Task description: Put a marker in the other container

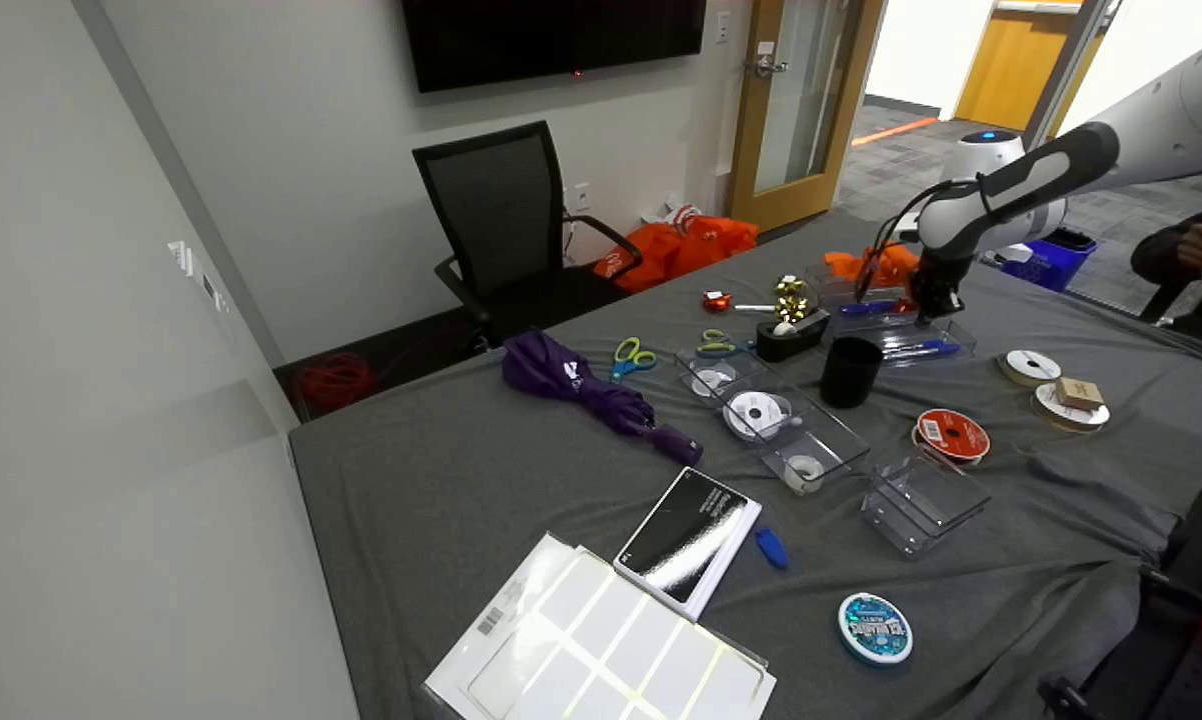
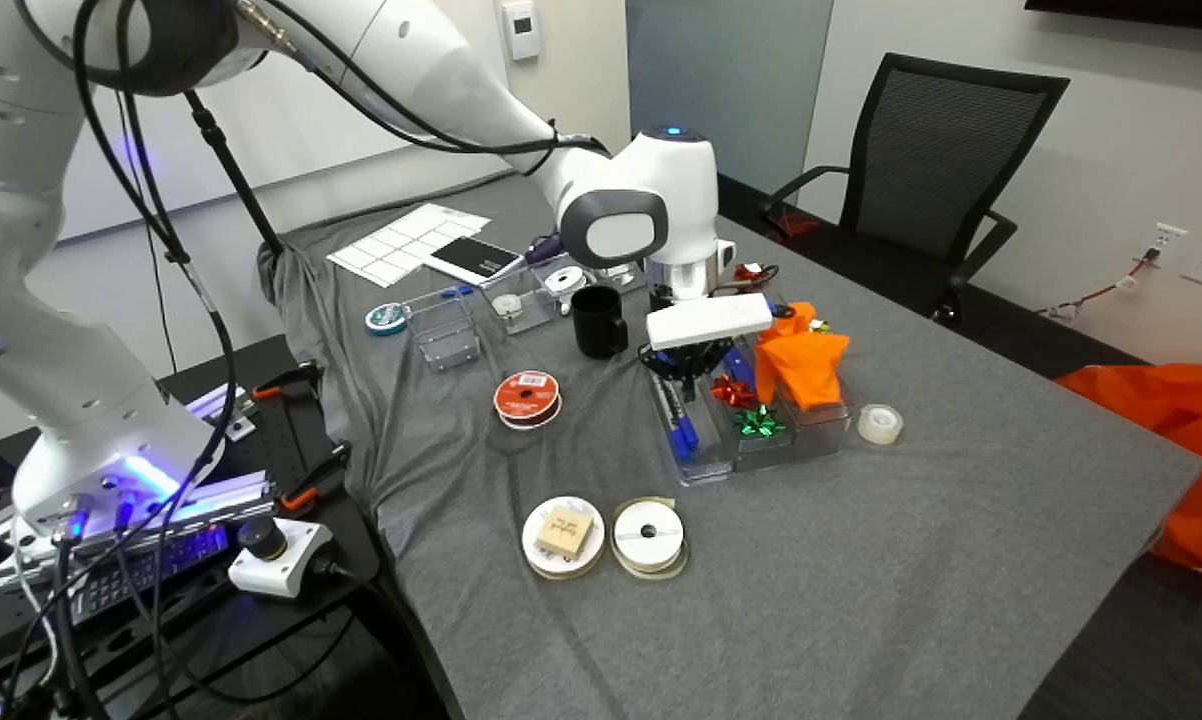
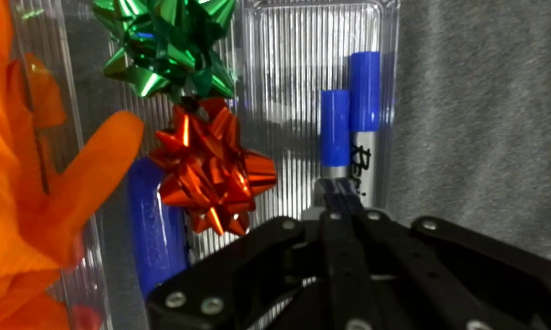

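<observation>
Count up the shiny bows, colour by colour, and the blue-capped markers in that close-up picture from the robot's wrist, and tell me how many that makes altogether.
Green bow: 1
Red bow: 1
Blue-capped markers: 2
Total in the wrist view: 4

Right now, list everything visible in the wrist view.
Ribbed plastic trays: at least two, clear, centre and left.
Slim capped markers: two, white and blue, rightmost tray.
Spiky green foil bow: one, metallic green, upper left.
Spiky red foil bow: one, metallic red, below it.
Long glossy object: one, blue, left of red bow.
Soft folded material: count unclear, orange, left edge.
Blurred patch: one, red, bottom left.
Textile table cover: one, grey, right.
Jointed pincer: one, black, bottom; shut, hold on marker unclear.
</observation>
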You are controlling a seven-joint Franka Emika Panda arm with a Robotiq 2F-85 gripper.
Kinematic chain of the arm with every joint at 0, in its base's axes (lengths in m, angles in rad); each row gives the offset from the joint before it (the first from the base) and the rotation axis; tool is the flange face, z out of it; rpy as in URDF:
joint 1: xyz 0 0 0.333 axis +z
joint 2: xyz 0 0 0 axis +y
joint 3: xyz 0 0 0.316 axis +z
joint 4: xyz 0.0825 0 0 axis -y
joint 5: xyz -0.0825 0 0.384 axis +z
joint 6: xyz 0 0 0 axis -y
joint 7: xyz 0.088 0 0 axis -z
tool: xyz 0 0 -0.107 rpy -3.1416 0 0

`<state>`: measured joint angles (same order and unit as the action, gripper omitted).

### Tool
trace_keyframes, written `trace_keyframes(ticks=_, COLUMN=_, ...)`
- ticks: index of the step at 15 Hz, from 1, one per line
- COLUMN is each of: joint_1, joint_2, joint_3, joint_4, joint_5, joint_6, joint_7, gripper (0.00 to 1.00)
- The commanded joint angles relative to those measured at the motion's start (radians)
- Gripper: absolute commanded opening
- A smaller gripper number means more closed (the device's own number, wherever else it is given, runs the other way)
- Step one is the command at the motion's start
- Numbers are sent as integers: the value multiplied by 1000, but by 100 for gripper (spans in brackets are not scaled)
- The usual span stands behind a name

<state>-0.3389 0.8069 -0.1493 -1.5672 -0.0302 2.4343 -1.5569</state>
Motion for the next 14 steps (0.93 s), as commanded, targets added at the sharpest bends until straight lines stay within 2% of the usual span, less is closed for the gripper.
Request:
trace_keyframes(ticks=1, joint_1=-25, joint_2=51, joint_3=18, joint_4=52, joint_5=-41, joint_6=17, joint_7=22, gripper=0)
trace_keyframes(ticks=14, joint_1=-43, joint_2=54, joint_3=30, joint_4=32, joint_5=-61, joint_6=37, joint_7=12, gripper=0)
